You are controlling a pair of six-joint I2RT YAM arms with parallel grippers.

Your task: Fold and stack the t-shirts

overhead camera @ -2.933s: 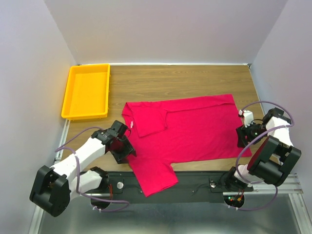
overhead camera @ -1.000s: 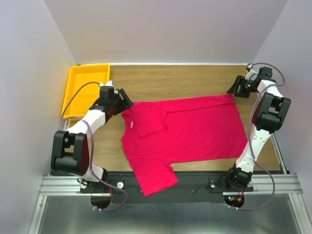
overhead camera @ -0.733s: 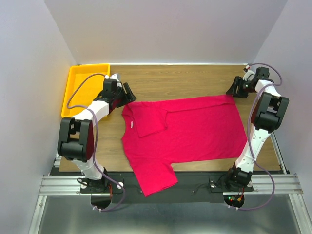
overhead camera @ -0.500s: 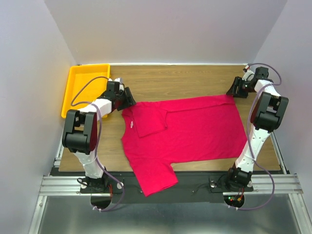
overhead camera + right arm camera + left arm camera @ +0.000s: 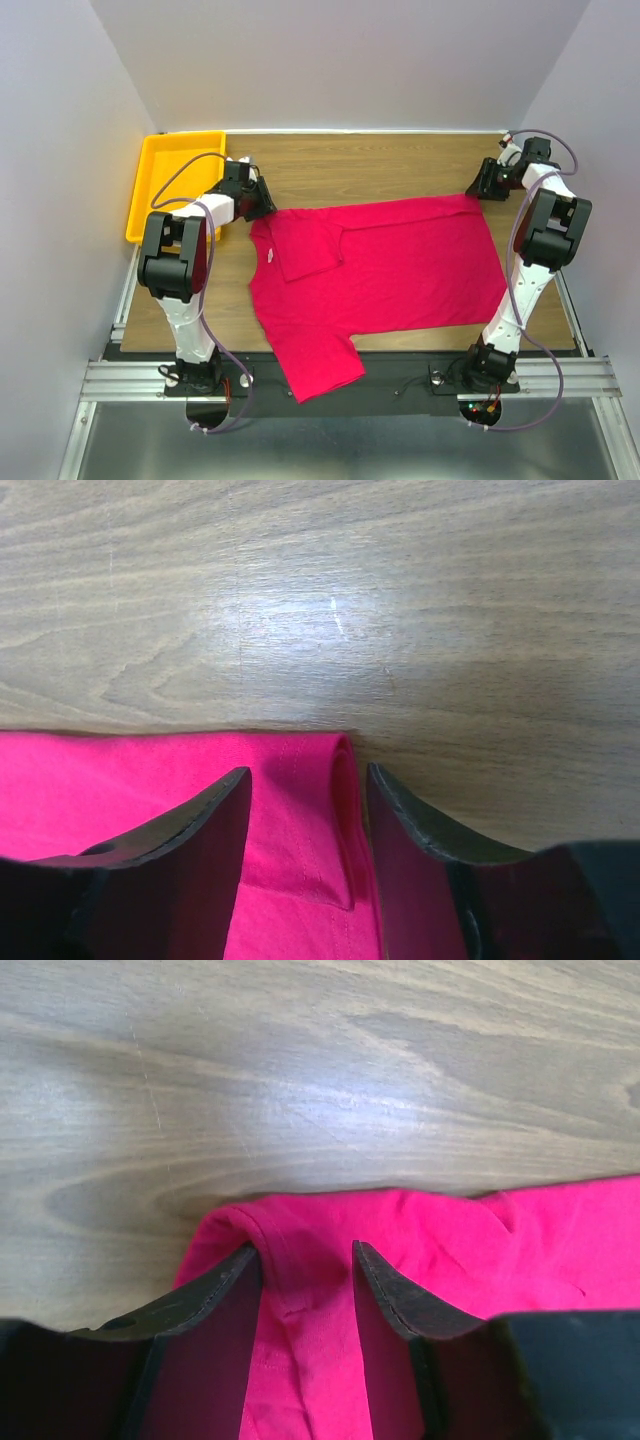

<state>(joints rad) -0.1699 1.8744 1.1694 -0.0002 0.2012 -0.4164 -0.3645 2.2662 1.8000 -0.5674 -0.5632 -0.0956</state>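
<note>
A: Start at the left gripper (image 5: 307, 1250). Its fingers stand half-spread, one on either side of the far shoulder corner of the t-shirt (image 5: 385, 260), tips down at the cloth. I can't see a pinch.

B: The right gripper (image 5: 308, 775) looks the same at the far hem corner: partly spread, straddling the rolled edge, nothing lifted.

A: How far along would you say it is?

B: Early, I'd judge. One sleeve (image 5: 305, 245) is turned in over the chest, and that's the only fold I can make out. The body lies spread across the middle of the table (image 5: 380, 160), and the other sleeve (image 5: 320, 365) droops over the near edge.

A: And the yellow tray (image 5: 178, 190) at the far left has no shirt in it — so the stacking is all to come.

B: Right. The shirt is plain crimson and fairly smooth, with a few soft wrinkles and a small white label (image 5: 268, 258) at the neck on the left. It's wider than that tray — I'd expect several folds before it fits.
</note>
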